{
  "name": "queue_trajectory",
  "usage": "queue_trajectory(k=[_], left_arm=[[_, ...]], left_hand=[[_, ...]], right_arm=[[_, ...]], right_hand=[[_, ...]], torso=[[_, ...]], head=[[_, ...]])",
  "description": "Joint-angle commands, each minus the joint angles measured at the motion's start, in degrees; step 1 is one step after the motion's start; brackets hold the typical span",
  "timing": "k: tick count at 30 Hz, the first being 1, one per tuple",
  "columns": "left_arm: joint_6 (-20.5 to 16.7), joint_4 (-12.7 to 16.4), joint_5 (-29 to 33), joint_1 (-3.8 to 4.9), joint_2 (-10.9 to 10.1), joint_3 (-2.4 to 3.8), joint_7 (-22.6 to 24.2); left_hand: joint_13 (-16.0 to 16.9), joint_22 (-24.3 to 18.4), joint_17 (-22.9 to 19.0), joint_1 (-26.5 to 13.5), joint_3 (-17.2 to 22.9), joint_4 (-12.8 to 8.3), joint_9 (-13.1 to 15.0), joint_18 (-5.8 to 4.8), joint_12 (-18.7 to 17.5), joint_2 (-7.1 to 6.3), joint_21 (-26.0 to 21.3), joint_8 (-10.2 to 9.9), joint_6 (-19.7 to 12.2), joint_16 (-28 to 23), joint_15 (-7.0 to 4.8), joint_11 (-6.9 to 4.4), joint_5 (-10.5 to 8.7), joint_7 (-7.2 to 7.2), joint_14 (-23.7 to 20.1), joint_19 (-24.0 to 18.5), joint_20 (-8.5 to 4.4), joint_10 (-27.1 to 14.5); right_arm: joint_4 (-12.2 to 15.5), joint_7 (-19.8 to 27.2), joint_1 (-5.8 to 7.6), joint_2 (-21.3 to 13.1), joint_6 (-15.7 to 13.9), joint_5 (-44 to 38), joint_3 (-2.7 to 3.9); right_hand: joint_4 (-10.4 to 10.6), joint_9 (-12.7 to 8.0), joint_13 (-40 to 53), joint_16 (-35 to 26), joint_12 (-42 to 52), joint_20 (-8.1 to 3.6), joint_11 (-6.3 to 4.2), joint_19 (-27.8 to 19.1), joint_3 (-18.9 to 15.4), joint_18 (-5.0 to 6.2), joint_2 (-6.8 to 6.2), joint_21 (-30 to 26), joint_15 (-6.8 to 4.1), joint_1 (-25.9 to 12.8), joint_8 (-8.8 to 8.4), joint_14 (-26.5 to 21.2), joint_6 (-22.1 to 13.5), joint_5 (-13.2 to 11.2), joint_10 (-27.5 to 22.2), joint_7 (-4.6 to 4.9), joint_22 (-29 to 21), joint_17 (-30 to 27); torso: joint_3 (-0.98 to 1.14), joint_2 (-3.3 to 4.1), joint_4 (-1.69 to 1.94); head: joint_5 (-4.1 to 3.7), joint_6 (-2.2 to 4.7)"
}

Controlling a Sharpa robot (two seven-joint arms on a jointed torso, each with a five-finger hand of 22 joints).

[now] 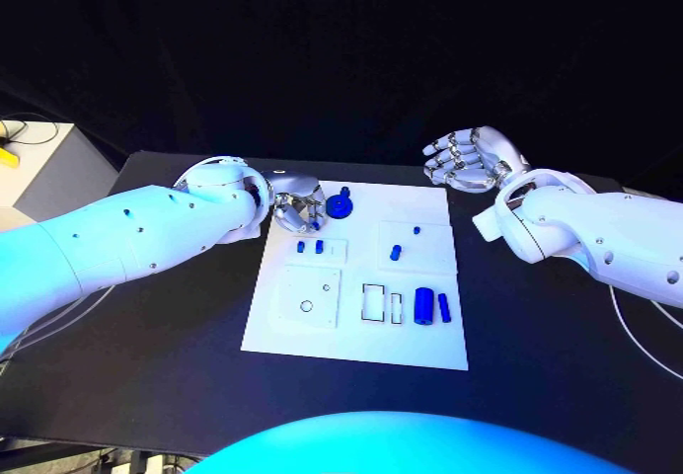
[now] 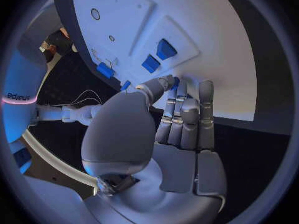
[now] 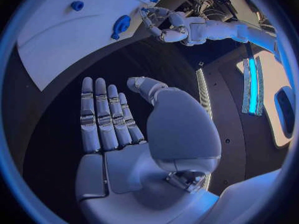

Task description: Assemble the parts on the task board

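The white task board (image 1: 356,341) lies in the middle of the black table. A round blue part (image 1: 341,204) with a short stem stands near the board's far left corner. My left hand (image 1: 295,209) hovers just beside it, fingers closed on a small blue piece. In the left wrist view a sliver of the held piece (image 2: 177,81) shows between the thumb and fingers of the left hand (image 2: 181,119). The right wrist view shows a small gap between the left hand (image 3: 163,26) and the round part (image 3: 121,25). My right hand (image 1: 470,158) is raised beyond the far right corner, its palm (image 3: 118,134) flat and empty.
Two small blue pieces (image 1: 309,247) stand in the board's left far panel, two more (image 1: 395,253) in the right one. Two blue cylinders (image 1: 432,307) lie near the right edge beside rectangular slots (image 1: 373,301). A panel with a round hole (image 1: 306,306) sits near left.
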Motion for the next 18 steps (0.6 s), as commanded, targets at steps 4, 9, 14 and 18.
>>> queue_trajectory(k=[4,9,14,18], left_arm=[[2.2,-0.1,-0.1,-0.25,0.3,-0.26,-0.2],[1.9,-0.1,-0.4,-0.32,0.2,-0.30,-0.7],[1.1,-0.1,-0.5,-0.35,0.1,-0.32,-0.8],[0.6,0.0,-0.7,-0.37,0.0,-0.32,-1.1]], left_hand=[[0.5,-0.1,-0.6,0.1,-0.7,0.0,0.0,0.86,0.4,0.54,-0.5,-0.8,-0.8,0.2,-0.15,0.19,0.23,0.17,-0.8,-0.3,-0.21,-0.5],[1.3,-0.3,-3.1,-0.2,-1.1,0.0,-0.2,0.82,0.6,0.45,-0.9,-1.9,-2.0,-0.7,0.22,0.62,0.39,0.42,-2.9,-0.8,0.08,-2.4],[2.2,-0.5,-3.5,-0.4,-1.3,-0.1,-0.5,0.84,1.3,0.13,-1.1,-3.1,-3.3,-0.7,0.43,0.83,0.52,0.58,-3.6,-1.1,0.32,-4.1],[2.6,-0.5,-3.6,-0.5,-1.4,-0.1,-0.5,0.85,1.8,0.00,-1.2,-3.5,-3.7,-0.6,0.49,0.88,0.50,0.58,-3.8,-1.1,0.40,-4.7]], right_arm=[[0.0,0.7,-0.04,0.0,0.7,-0.2,0.01],[0.1,0.8,-0.05,0.0,0.7,-0.2,0.01],[0.1,0.9,-0.07,0.0,0.7,-0.2,0.01],[0.2,0.9,-0.09,-0.1,0.6,-0.2,0.01]], right_hand=[[-0.3,-0.1,-0.1,-0.4,-0.2,0.12,0.46,0.4,-0.1,0.66,0.29,0.1,-0.15,-0.4,0.34,0.4,-0.3,0.4,0.1,2.69,-0.1,-0.1],[-0.5,-0.2,-0.1,-0.5,-0.2,0.12,0.46,0.5,-0.1,0.65,0.32,0.1,-0.14,-0.5,0.40,0.5,-0.4,0.4,0.1,2.69,-0.5,-0.2],[-0.5,-0.2,-0.1,-0.5,-0.2,0.12,0.46,0.5,-0.1,0.65,0.32,0.1,-0.14,-0.5,0.40,0.5,-0.4,0.4,0.1,2.69,-0.5,-0.2],[-0.5,-0.2,-0.1,-0.5,-0.2,0.12,0.46,0.5,-0.1,0.65,0.32,0.1,-0.14,-0.5,0.40,0.5,-0.4,0.4,0.1,2.69,-0.5,-0.2]], torso=[[-0.02,0.02,0.00],[-0.01,0.01,0.03],[-0.02,-0.03,0.01],[-0.04,-0.01,0.04]], head=[[-0.03,-0.03],[-0.13,-0.02],[-0.11,-0.06],[-0.10,-0.06]])
